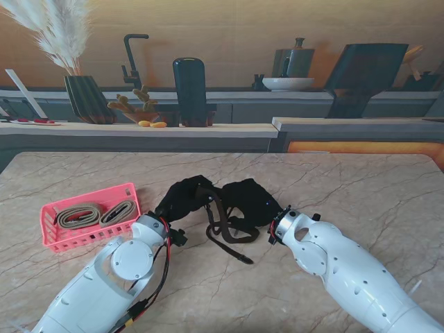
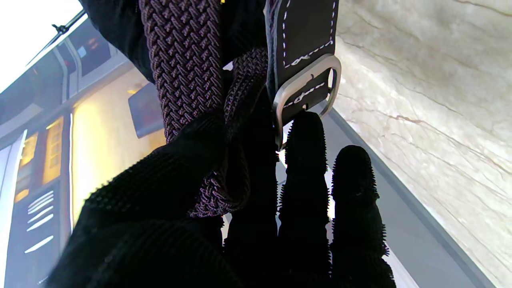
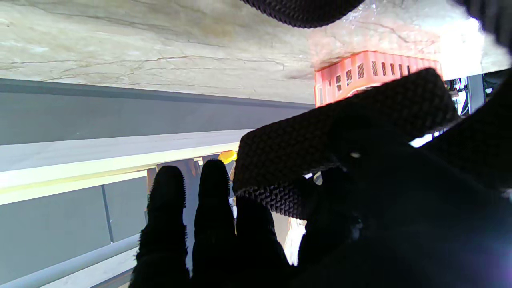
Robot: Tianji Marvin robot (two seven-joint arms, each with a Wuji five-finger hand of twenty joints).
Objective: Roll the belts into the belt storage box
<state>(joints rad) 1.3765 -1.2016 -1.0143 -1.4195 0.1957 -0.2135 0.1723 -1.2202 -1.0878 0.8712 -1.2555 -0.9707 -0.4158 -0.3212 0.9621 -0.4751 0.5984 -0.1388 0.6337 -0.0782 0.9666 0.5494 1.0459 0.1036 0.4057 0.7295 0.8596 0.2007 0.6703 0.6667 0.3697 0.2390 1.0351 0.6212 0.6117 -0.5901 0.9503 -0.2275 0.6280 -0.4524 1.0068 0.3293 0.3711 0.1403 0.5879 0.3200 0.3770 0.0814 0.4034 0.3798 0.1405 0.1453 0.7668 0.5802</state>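
Our left hand (image 1: 182, 199) and right hand (image 1: 251, 201) both grasping one dark belt (image 1: 223, 227) mid-table, two tan belts (image 1: 97, 214) rolled in one pink box (image 1: 64, 238), marble table (image 1: 361, 187), kitchen counter (image 1: 139, 129) behind

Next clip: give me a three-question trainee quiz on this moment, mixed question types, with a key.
1. True or false: the pink box already holds rolled belts.
2. Which hand's wrist view shows the dark belt's metal buckle? A) left hand B) right hand
3. Fill in: seen from the stand, the box lies on the robot's ____ side.

Key
1. True: two tan belts lie in it.
2. A.
3. Left.
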